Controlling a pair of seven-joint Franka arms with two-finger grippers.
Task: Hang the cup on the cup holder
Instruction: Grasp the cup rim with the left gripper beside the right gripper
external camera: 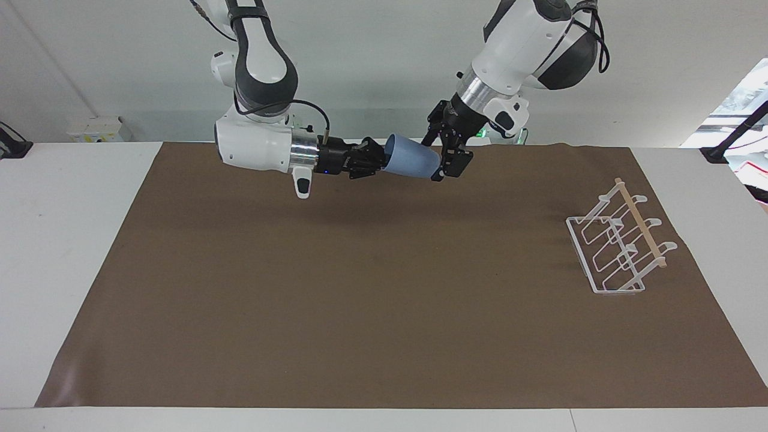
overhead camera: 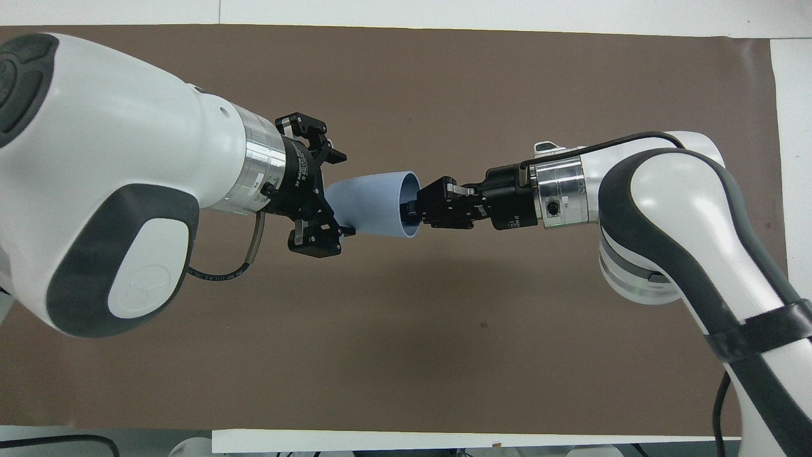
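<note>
Two hands are met at the cup (external camera: 413, 162), held sideways above the brown mat (external camera: 384, 312); the right hand (external camera: 377, 161) is pinched on its rim, the left hand (overhead camera: 327, 197) spread around its base; the cup holder (external camera: 618, 246) is shown only in the facing view, toward the left arm's end of the white worktop (external camera: 66, 240).

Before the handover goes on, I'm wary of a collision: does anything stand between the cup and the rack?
The left gripper and arm do. The cup, shut in the right gripper with the open left gripper around its base, hangs over bare mat; the cup holder stands alone toward the left arm's end.
</note>
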